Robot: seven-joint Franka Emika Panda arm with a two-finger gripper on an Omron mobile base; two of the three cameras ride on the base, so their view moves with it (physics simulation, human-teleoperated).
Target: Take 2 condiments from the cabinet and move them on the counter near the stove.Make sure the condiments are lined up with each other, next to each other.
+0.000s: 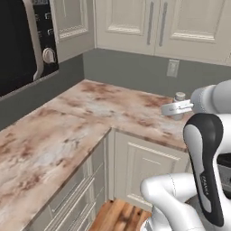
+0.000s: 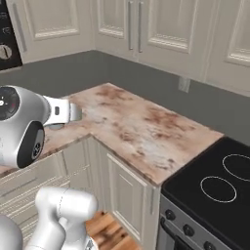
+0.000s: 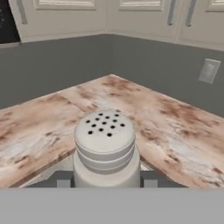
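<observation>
A pale grey-beige condiment shaker (image 3: 105, 148) with a rounded, perforated cap stands upright between my fingers (image 3: 150, 181). My gripper (image 3: 107, 181) is shut on its body. In the left base view the shaker's cap (image 1: 180, 96) shows just above my gripper (image 1: 177, 108), which hangs over the marbled counter (image 1: 90, 117) close to its front edge. My gripper (image 2: 73, 113) points out over the counter (image 2: 141, 132) in the right base view. The black stove (image 2: 219, 190) lies at the counter's right end, well away from the gripper. The cabinet is in view.
Cream panelled wall doors (image 1: 153, 22) run above a grey backsplash with an outlet (image 1: 173, 67). A black microwave (image 1: 18, 45) hangs at the left. Base drawers and doors (image 1: 140, 167) sit under the counter's inner corner.
</observation>
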